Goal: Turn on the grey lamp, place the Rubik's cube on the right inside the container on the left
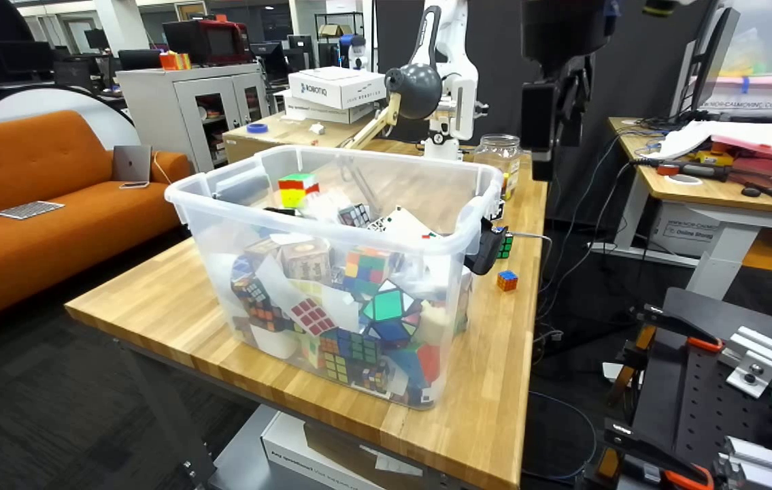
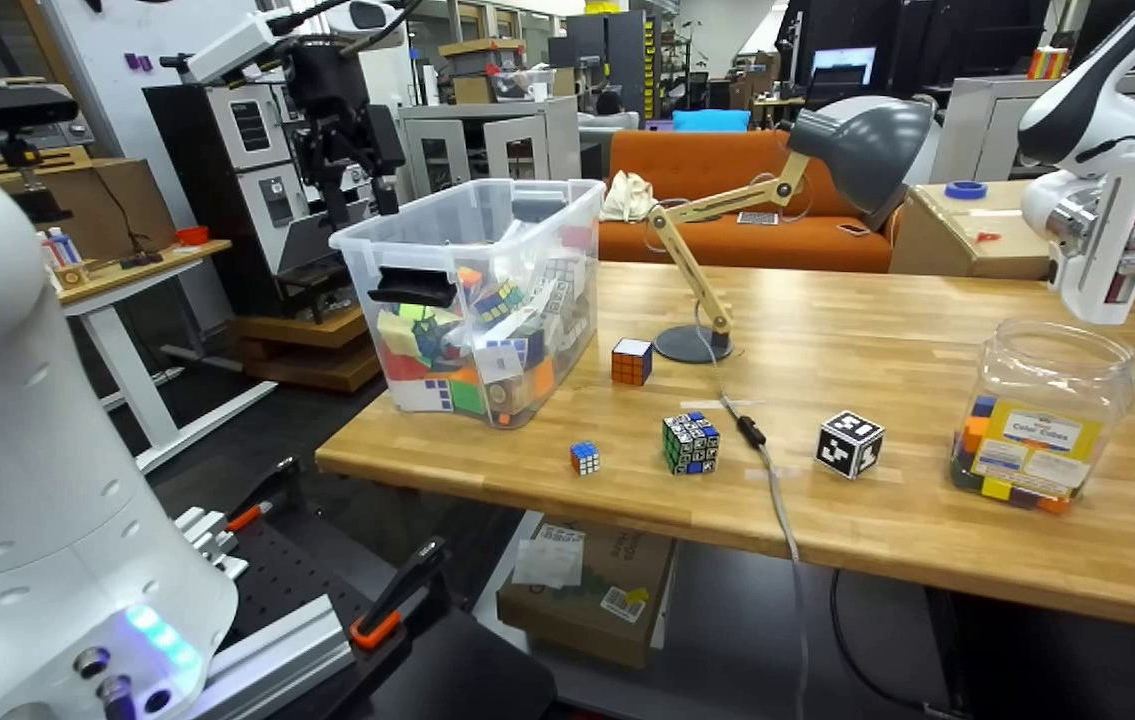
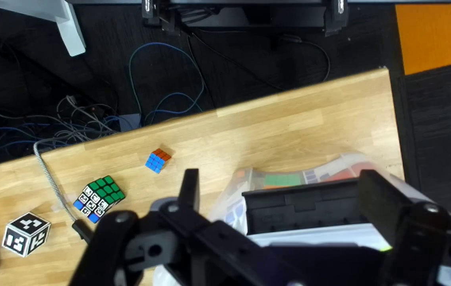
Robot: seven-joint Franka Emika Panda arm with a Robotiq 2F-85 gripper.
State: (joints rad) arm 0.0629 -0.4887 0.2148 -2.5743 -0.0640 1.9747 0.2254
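Gripper (image 2: 360, 203) being held near the container (image 2: 472, 252)
In an exterior view, left to right: jaws are being held wide apart, nothing being gripped; the small Rubik's cube (image 2: 585, 458) is being supported by the table (image 2: 857, 330) right of the container, the grey lamp (image 2: 857, 150) farther right

Both exterior views slant down across desk (image 1: 488, 408), sharing container (image 2: 468, 300); wrist view faces nearly straight down past pincer (image 3: 283, 194).

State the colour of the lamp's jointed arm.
Pale tan; the lamp's jointed arm shows best in an exterior view.
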